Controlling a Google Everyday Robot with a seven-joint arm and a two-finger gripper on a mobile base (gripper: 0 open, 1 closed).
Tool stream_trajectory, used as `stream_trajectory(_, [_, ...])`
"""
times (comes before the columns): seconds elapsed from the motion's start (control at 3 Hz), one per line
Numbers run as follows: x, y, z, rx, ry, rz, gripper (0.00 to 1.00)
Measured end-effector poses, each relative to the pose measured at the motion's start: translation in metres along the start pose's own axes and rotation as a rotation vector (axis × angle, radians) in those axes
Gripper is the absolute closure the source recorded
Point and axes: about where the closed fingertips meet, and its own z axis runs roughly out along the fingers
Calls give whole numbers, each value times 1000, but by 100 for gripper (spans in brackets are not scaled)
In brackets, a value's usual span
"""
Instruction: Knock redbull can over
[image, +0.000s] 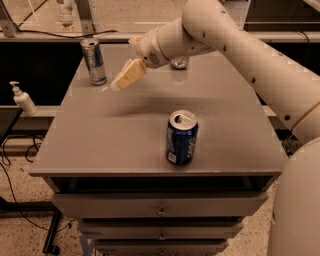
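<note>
The redbull can (94, 61) stands upright at the far left corner of the grey table (115, 140). It is tall and slim, silver and blue, with a silver top. My gripper (118, 85) is at the end of the white arm, just right of the can and a little nearer to me, with a small gap between them. Its cream fingers (127, 75) point down and to the left toward the can's lower half.
A wider dark blue soda can (181, 137) stands upright near the table's front middle. A short silver can (179, 62) lies at the back, mostly hidden behind my arm. A white pump bottle (22, 99) stands left of the table. Drawers sit below the tabletop.
</note>
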Motion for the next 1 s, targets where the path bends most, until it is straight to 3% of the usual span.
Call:
stream_trajectory(0.67, [-1,-12,12,31,-21,8,0])
stream_trajectory(1.0, [-4,-35,38,50,-58,12,0])
